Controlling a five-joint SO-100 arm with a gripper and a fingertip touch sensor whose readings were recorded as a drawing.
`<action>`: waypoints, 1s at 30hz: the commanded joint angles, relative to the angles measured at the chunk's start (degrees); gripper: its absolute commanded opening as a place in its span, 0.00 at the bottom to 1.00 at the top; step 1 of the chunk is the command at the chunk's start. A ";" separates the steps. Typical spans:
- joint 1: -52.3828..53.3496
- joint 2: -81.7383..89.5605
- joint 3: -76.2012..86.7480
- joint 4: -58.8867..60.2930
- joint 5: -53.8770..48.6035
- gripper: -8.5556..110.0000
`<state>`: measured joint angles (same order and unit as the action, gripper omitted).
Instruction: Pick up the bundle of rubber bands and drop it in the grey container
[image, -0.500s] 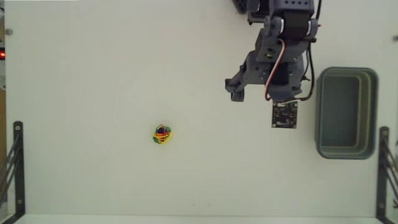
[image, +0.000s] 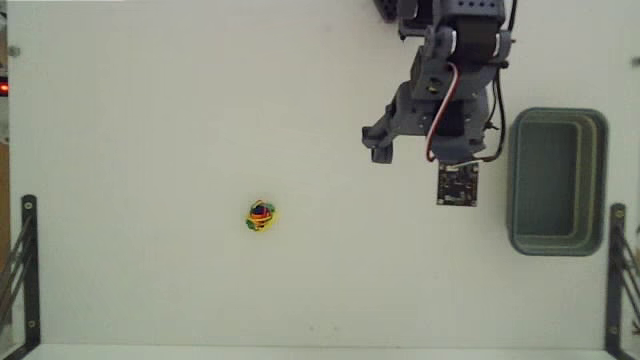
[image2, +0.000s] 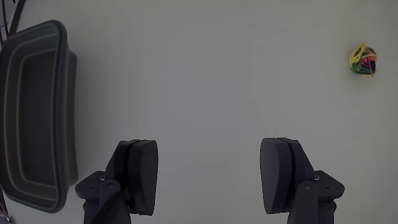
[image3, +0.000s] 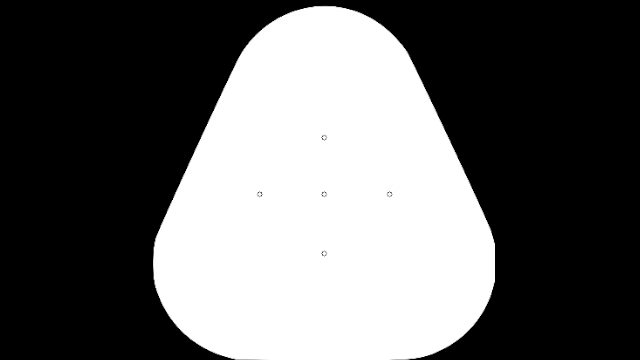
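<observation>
Wrist view showed my pincer (image2: 209, 177) nearest, at the bottom edge, its two dark fingers (image2: 138, 176) spread wide apart with nothing between them but bare white table (image2: 205, 74). Beyond them, at the left edge of that view, stood the grey container (image2: 37, 118), a rounded rectangular tub with a thick rim, its inside showing nothing in it. Farthest off, near the upper right corner, lay the bundle of rubber bands (image2: 363, 60), a small ball mostly yellow with green, red and blue strands, well apart from my fingers.

From the fixed view looking down, my arm (image: 440, 90) reached in from the top edge, and my pincer (image: 382, 148) hung over the table with nothing in its grip. A small black circuit board (image: 457, 185) sat at my arm's lower end. The grey container (image: 557, 181) stood just right of the arm, near the right edge. The bundle of rubber bands (image: 261, 216) rested on the table, left of and below my pincer, well apart from both it and the container.
</observation>
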<state>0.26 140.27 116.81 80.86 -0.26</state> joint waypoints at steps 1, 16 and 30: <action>-0.26 1.84 -2.25 1.10 0.26 1.00; -0.26 1.84 -2.25 1.10 0.26 1.00; 1.24 1.84 -2.25 1.10 0.26 1.00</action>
<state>0.26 140.27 116.81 80.86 -0.26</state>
